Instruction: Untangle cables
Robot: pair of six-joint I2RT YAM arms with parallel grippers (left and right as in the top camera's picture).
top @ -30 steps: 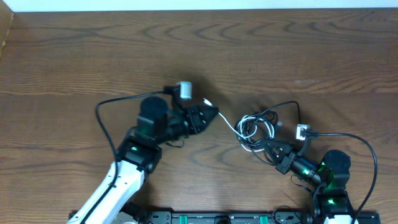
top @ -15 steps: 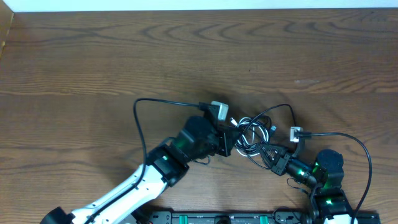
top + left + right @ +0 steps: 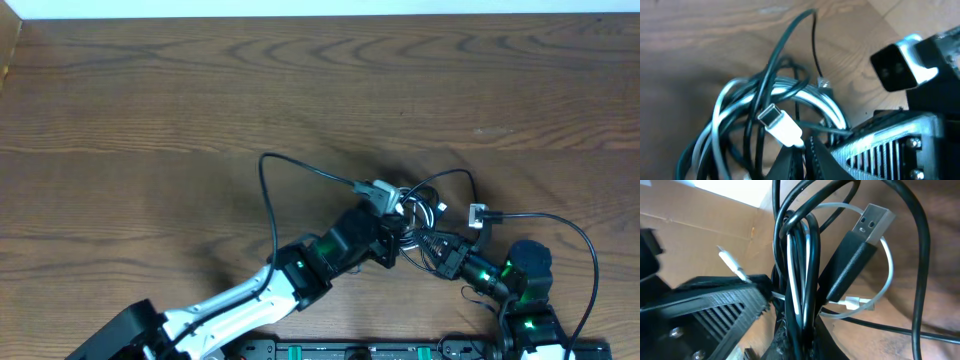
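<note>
The right pincer (image 3: pixel 796 341) is clamped on the cables (image 3: pixel 800 255): a tight sheaf of black cords rises from between its fingers, and the white cord (image 3: pixel 889 275) loops out to one side. Just past the fingertips a black USB plug (image 3: pixel 856 250) leans against the sheaf, its open metal end pointing away from the pincer. The left pincer (image 3: pixel 804 159) faces it from the far side of the tangle, its tips right at the coils; I cannot tell whether they are apart or pinching a strand. Directly in front of them a white plug (image 3: pixel 780 124) lies across black and white loops. The two pincers sit nose to nose over the wooden table (image 3: pixel 200 90), with the knot between them
</note>
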